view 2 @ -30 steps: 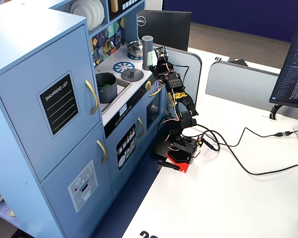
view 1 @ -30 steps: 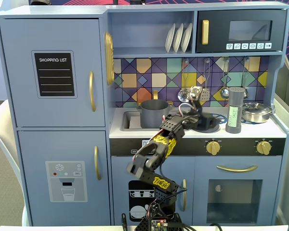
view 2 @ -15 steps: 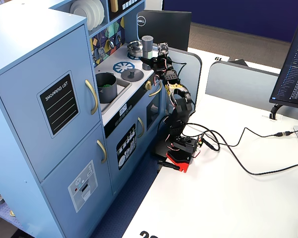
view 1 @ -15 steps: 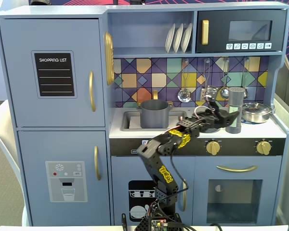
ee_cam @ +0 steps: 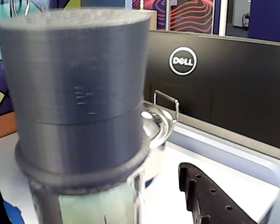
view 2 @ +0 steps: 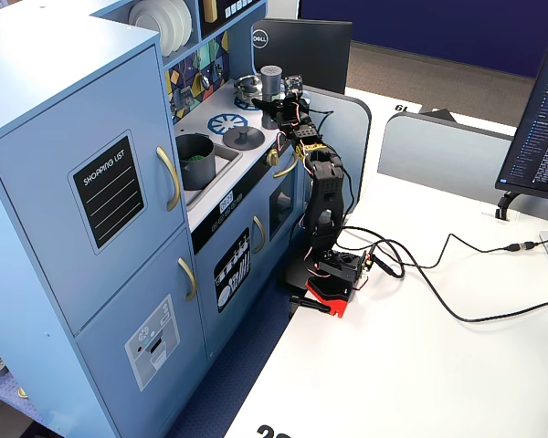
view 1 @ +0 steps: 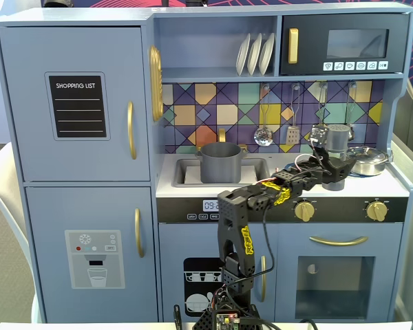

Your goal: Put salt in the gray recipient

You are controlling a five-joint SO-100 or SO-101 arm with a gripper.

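Here the tall grey plastic salt shaker stands on the toy stove top, far right of the grey cylindrical pot in the sink; the black gripper reaches it, grip indiscernible. Smooth, top-heavy, it could tip against the shiny steel pan just beside.

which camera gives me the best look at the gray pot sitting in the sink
A fixed view, the frontal one, shows the gray pot best: its whole side and rim, upright in the sink. In a fixed view from the side, the pot is smaller, but its opening shows something green inside. The wrist view misses it; the salt shaker fills that view.
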